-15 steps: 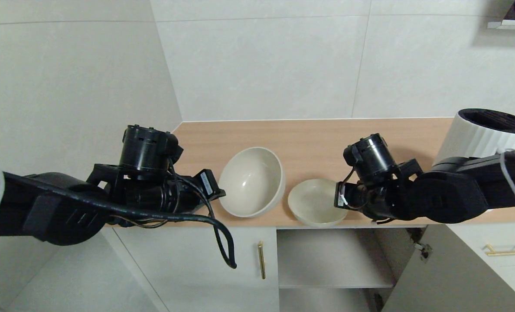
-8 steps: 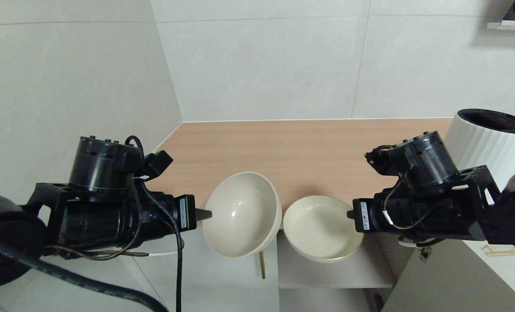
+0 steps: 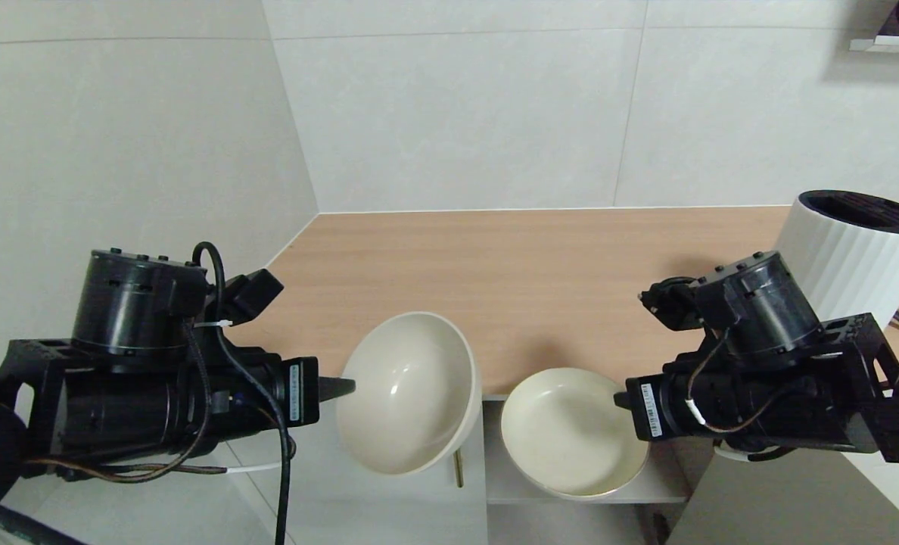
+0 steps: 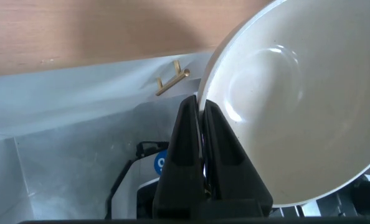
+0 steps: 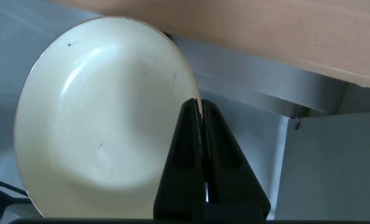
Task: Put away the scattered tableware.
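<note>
Head view: my left gripper sits at centre left of the frame, its 2 fingers pinched narrow on the rim of a deep cream bowl. The bowl hangs tilted, mouth facing the camera, over the front edge of the wooden countertop. Its inside is bare glaze with a bright highlight. My right gripper, at centre right, clamps the rim of a shallow cream bowl in the same narrow pinch. That bowl is in the lower middle of the frame, in front of the open cabinet compartment. In the right wrist view its inside carries a few small dark specks on plain glaze. The 2 bowls are near each other, not touching. A gold cabinet handle shows just below the deep bowl, and an open cabinet door fills the lower right. A white ribbed cylinder stands on the countertop at the right edge; its top is dark, and I cannot tell what it holds.
</note>
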Tool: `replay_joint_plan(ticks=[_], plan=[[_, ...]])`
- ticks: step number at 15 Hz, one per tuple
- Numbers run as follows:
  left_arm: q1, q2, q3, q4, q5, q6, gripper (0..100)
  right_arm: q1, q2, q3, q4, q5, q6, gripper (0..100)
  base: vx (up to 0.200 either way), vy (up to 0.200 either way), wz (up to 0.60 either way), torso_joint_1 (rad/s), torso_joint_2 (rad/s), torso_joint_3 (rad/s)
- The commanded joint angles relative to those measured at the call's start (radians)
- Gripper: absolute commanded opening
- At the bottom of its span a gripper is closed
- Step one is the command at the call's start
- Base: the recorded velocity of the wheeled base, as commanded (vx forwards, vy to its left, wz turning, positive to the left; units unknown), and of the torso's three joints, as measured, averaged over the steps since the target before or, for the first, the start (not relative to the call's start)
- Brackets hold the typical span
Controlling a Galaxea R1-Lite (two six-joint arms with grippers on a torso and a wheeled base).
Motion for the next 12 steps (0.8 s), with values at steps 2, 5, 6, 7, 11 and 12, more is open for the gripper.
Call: replay_joint_plan(ticks=[2,5,6,7,11,12], plan=[[0.0,-0.015,0.006,0.001,-0.001,-0.001,0,0.008,0.002,0.009,0.0,0.0,-0.012,0,0.0,0.0,0.0,0.0,0.0,0.0],[0.0,-0.03,0.013,0.0,-0.002,0.004,0,0.01,0.002,0.016,-0.002,0.0,-0.021,0,0.0,0.0,0.0,0.0,0.0,0.0],[0.0,-0.03,0.013,0.0,-0.002,0.009,0,0.01,0.002,0.016,-0.002,0.0,-0.021,0,0.0,0.0,0.0,-0.061,0.11,0.08],[0.0,-0.03,0.018,0.0,-0.002,0.021,0,0.01,0.002,0.018,-0.002,0.0,-0.023,0,0.0,0.0,0.0,-0.129,0.28,0.168],[0.0,-0.039,0.02,0.0,-0.036,0.019,0,0.01,0.007,0.016,-0.002,0.0,-0.023,0,0.0,0.0,0.0,-0.19,0.45,0.255],[0.0,-0.039,0.02,0.0,-0.038,0.019,0,0.01,0.007,0.018,-0.002,0.0,-0.023,0,0.0,0.0,0.0,-0.193,0.48,0.276]])
